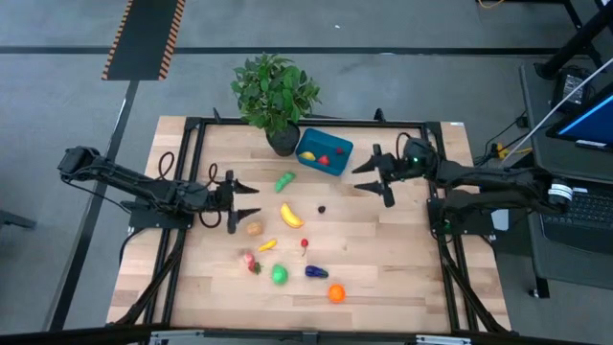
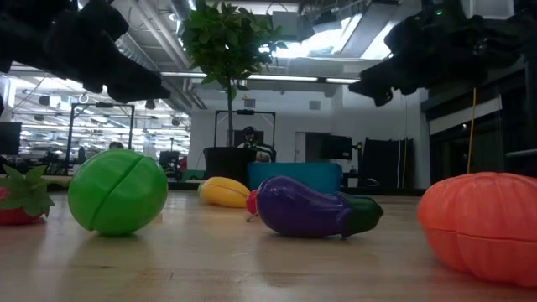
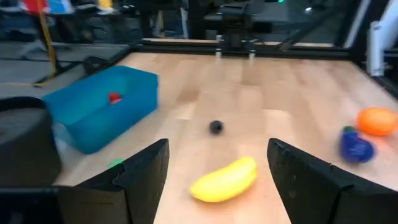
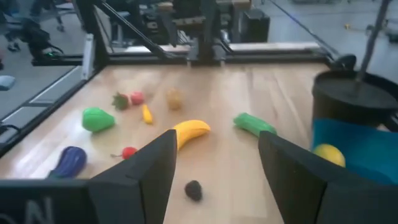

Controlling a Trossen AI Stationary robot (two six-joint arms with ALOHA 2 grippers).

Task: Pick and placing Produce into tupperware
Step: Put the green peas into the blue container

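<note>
Here a pale wooden table [image 1: 383, 259] with a dark frame is sitting on grey flooring, and the low view is looking across it into a large workshop with ceiling lights and desks. At the far edge a leafy potted plant [image 1: 275, 91] is standing just beside the teal tupperware [image 1: 325, 151], which is already holding a yellow piece [image 1: 308, 155] and two red pieces [image 1: 324, 160]. Bare boards are lying open along both side edges and toward the near right corner. The left gripper [image 1: 243, 200] is hovering at the table's left side with its fingers spread and nothing between them; the yellow banana [image 1: 290, 215] is lying just ahead of it, with a tan piece [image 1: 254, 229] close by. The right gripper [image 1: 368, 177] is hanging beside the tupperware, fingers parted and empty, near a small dark piece [image 1: 321, 209] and a green vegetable [image 1: 284, 181]. Nearer the front edge, the green round piece [image 1: 279, 275], purple eggplant [image 1: 316, 272] and orange [image 1: 336, 294] are lying well apart from both grippers.
</note>
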